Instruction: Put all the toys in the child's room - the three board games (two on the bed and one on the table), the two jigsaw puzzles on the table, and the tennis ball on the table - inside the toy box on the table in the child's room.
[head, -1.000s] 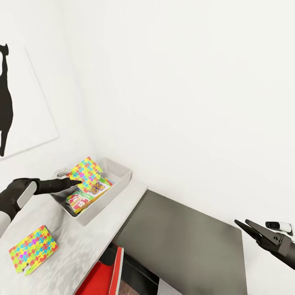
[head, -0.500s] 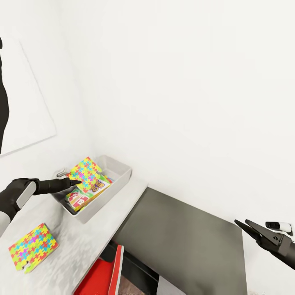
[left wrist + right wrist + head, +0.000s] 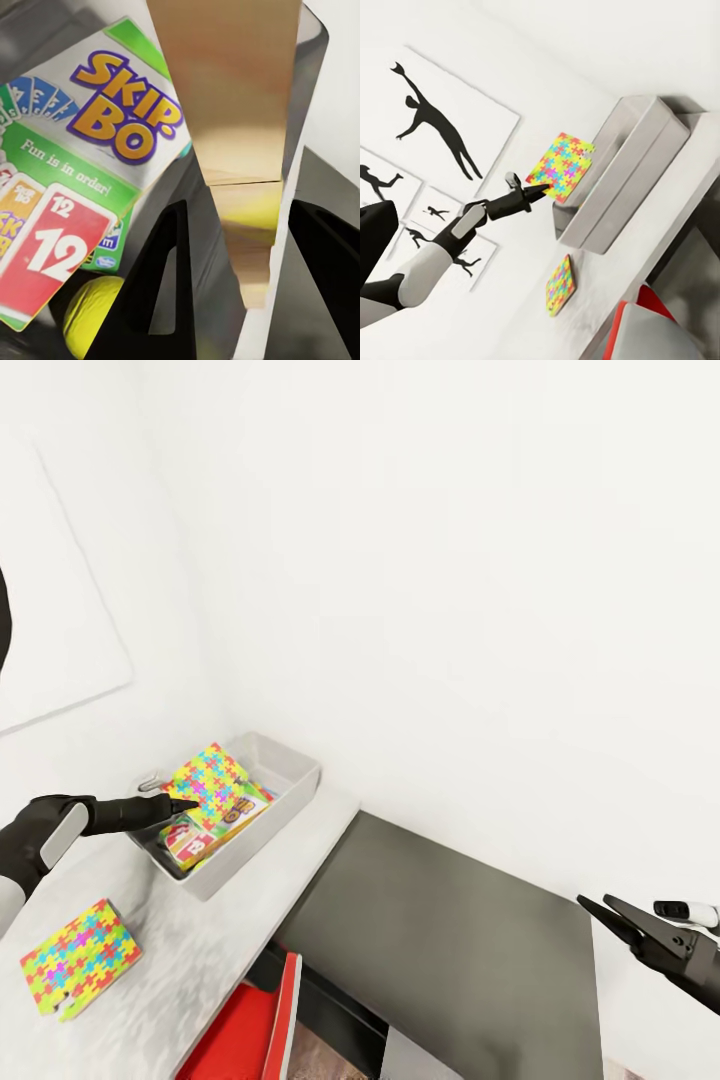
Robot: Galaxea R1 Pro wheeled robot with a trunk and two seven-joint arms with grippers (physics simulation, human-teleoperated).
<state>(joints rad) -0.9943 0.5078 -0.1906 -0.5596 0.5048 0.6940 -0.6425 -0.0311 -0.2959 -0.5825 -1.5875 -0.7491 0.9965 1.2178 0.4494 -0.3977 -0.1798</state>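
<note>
The light grey toy box [image 3: 296,768] stands on the pale table [image 3: 190,950] by the wall. Inside lie board games, the top one a Skip-Bo box [image 3: 90,165], and the tennis ball [image 3: 88,315]. My left gripper [image 3: 186,803] is shut on one jigsaw puzzle [image 3: 212,784], which it holds tilted over the near-left part of the box; its brown back [image 3: 232,112] shows between the fingers. The other jigsaw puzzle [image 3: 80,958] lies flat on the table nearer me. My right gripper [image 3: 594,905] hangs open and holds nothing, over the dark corner section [image 3: 450,940].
White walls close in behind and left of the box, with silhouette prints [image 3: 435,124] on the left wall. A red object [image 3: 255,1025] sits below the table's edge. A small white device [image 3: 686,911] at the far right is part of my right gripper.
The head camera has shifted a little, so the wall print slid out to the left. My left gripper still holds the puzzle over the box. The right gripper barely moved.
</note>
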